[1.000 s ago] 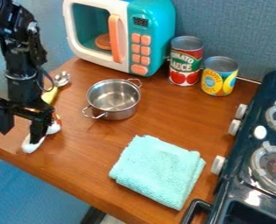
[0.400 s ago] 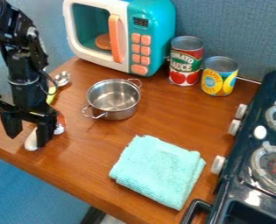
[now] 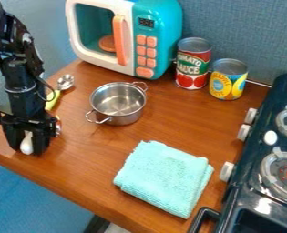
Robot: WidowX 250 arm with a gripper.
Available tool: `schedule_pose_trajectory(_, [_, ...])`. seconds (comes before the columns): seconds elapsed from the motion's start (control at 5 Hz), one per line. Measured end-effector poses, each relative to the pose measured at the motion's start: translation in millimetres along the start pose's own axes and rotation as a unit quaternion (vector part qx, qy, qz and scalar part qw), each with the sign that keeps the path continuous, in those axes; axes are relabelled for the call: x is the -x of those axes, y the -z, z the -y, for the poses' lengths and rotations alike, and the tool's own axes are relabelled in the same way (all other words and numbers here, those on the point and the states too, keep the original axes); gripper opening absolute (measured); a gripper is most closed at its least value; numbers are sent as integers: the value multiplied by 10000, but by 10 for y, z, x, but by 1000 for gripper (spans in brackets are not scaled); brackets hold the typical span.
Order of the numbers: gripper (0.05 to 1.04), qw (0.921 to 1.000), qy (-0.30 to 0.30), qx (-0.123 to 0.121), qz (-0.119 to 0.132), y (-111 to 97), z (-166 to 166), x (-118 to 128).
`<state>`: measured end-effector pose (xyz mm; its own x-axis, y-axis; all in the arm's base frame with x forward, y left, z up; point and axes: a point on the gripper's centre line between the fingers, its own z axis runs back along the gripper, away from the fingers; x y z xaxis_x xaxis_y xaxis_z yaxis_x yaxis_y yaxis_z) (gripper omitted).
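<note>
Camera view: black gripper (image 3: 27, 149) is hanging at frame left, low over the wooden table (image 3: 84, 170). Its fingers are standing close together, pinching the rounded white object (image 3: 27, 143) between them. Spoon with yellow-green handle (image 3: 65, 82) is lying just behind the arm, upper left. Steel pot (image 3: 117, 103) is sitting upright to the right, folded cyan towel (image 3: 164, 177) lying lower center.

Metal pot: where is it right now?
In the camera view, the metal pot sits left of centre on the counter, between the toy microwave and the folded towel.
</note>
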<state>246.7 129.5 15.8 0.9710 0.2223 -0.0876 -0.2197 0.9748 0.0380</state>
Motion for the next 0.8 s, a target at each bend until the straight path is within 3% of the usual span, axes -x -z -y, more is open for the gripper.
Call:
schedule_pose_trajectory(0.2, [425,9996,50,258,85,4,-3,0])
schedule_pose_trajectory(0.4, [321,9990,12,399,213,-55,-13,38])
schedule_pose_trajectory(0.6, [317,9974,33,534,492,-236,11,104])
schedule_pose_trajectory(0.8, [317,9901,123,552,1281,-703,87,230])
